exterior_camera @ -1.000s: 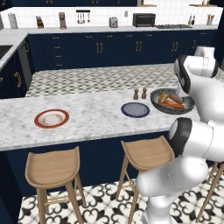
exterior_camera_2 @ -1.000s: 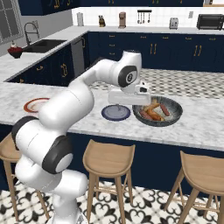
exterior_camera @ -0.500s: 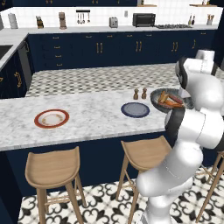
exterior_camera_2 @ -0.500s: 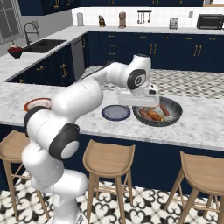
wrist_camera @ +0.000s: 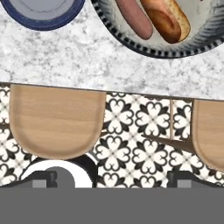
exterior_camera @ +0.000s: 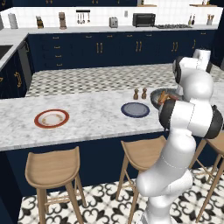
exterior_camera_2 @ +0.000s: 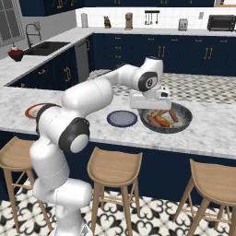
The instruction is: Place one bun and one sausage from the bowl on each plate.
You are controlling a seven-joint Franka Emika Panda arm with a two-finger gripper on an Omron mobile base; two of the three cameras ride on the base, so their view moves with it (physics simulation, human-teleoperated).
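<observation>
Left base view: we note the arm rising at lower right, folding at the elbow and reaching back toward the marble worktop [exterior_camera: 87, 116], its upper links hiding part of the bowl [exterior_camera: 158, 97]. The blue-rimmed plate [exterior_camera: 135, 109] lies just left of the bowl, two brown shakers [exterior_camera: 139, 94] behind it. The orange-rimmed plate [exterior_camera: 51, 118] sits well apart to the left, bare.

Right base view: we record the arm stretched rightward, the hand pointing down in front of the worktop's near edge, short of the bowl. The gripper [exterior_camera_2: 148, 108] hangs above the floor by the stools; sausages [exterior_camera_2: 153, 120] and an orange-brown bun [exterior_camera_2: 163, 120] lie inside the bowl. The blue-rimmed plate [exterior_camera_2: 122, 119] is bare.

Hand view: we see the jaws set wide, holding nothing, with a fingertip [wrist_camera: 41, 179] at either lower corner. The sausage [wrist_camera: 133, 17] and bun [wrist_camera: 164, 17] lie side by side in the bowl [wrist_camera: 205, 37]. Wooden stools [wrist_camera: 57, 124] stand below the worktop edge.
</observation>
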